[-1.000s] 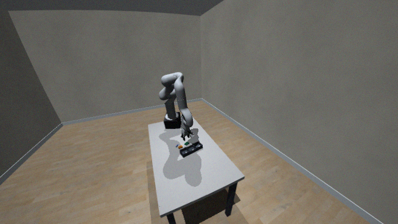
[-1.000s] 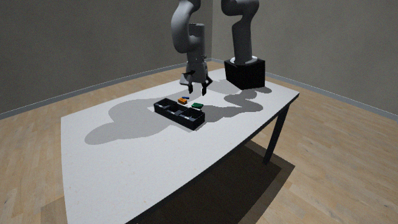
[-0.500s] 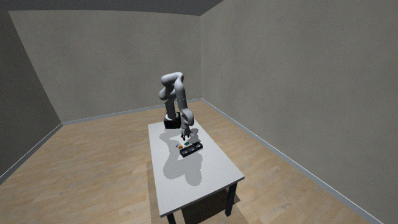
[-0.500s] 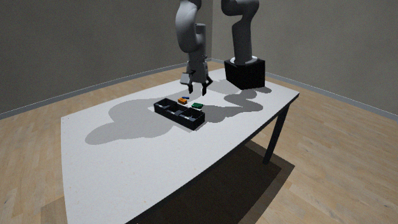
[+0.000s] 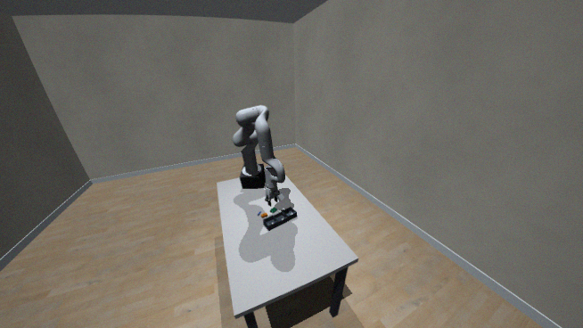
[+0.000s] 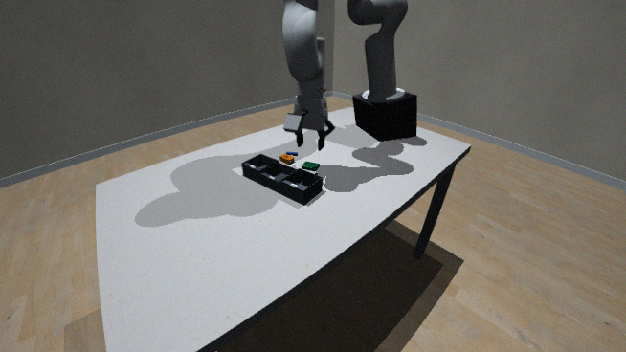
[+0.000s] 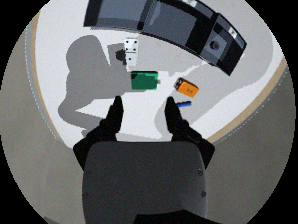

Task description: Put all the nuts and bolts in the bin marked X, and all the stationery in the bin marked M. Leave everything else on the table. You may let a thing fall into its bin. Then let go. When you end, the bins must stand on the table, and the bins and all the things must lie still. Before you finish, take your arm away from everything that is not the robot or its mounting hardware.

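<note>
Claw (image 6: 311, 142) hangs partly open, empty, above the table (image 6: 191, 268). Green block (image 6: 310, 165), orange block (image 6: 286, 159) and blue piece (image 6: 292, 153) lie just below it; bins (image 6: 282, 178) at its 7 o'clock.

- The row of bins (image 6: 282, 179) stands on the worktop (image 6: 201, 268), in front of the arm's base (image 6: 407, 102).
- Three small blocks lie on the worktop between the bins and the base: one (image 6: 310, 165) just beside the bins, another (image 6: 286, 159) close by, the third (image 6: 292, 153) just behind that.
- The gripper (image 6: 311, 139) hangs above them, apart from them.
</note>
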`<state>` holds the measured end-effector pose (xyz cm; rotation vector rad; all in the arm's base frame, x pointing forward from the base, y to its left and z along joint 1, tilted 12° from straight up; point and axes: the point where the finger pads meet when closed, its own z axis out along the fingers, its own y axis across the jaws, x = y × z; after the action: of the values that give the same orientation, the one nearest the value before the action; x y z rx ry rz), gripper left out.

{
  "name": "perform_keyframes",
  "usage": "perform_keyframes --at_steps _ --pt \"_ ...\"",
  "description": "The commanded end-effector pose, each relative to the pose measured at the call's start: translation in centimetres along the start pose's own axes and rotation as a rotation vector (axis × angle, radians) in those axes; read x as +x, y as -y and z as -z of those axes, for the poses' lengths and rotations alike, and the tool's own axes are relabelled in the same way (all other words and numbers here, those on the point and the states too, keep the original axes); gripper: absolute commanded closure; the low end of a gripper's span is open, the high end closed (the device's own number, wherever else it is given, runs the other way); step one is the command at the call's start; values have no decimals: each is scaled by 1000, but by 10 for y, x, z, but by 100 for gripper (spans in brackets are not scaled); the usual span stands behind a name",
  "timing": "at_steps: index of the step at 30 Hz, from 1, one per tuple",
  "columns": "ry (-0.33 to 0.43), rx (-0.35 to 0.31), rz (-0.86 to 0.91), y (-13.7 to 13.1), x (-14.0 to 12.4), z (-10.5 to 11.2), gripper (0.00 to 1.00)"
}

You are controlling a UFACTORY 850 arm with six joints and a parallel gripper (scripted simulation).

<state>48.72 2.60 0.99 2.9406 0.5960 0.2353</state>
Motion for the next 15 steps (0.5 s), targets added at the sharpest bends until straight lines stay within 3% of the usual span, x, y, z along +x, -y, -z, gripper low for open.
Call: perform_keyframes --at_steps 1,5,15 --pt "-15 0 -1 0 1 0 28" --pt "-16 0 -1 0 1 0 28" --pt "-15 0 -1 0 1 -32 28"
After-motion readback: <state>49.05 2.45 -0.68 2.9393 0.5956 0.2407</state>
